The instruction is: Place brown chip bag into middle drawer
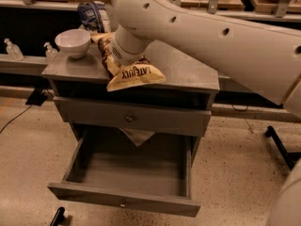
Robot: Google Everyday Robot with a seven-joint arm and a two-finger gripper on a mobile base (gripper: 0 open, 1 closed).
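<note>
- The middle drawer (123, 204) is pulled out wide and its grey box is bare; it is the mark for every place below.
- A pale crumpled sheet (137, 136) hangs at the drawer's back edge. It could catch the bag on the way in.
- Just above the drawer is the shut upper drawer front (160, 121) with its brass knob (129, 118). A bag that swings low could strike this front and twist.
- Above the drawer, over the cabinet top's front edge, is the brown chip bag (135, 75), tilted with its cream end forward. Dark letters on it read "LATE JULY"; nothing else is legible.
- The gripper (113, 60) is at the bag's brown upper end, above the drawer. The wrist hides it, so I cannot tell whether it is apart or clamped on the bag.
- The glossy film looks slippery. A weak hold might let it drop short, onto the floor ahead of the drawer.
- Farther back and left of the drawer are a white bowl (73, 42) and a blue-and-white bag (92, 14). A wide arm swing could knock them.
</note>
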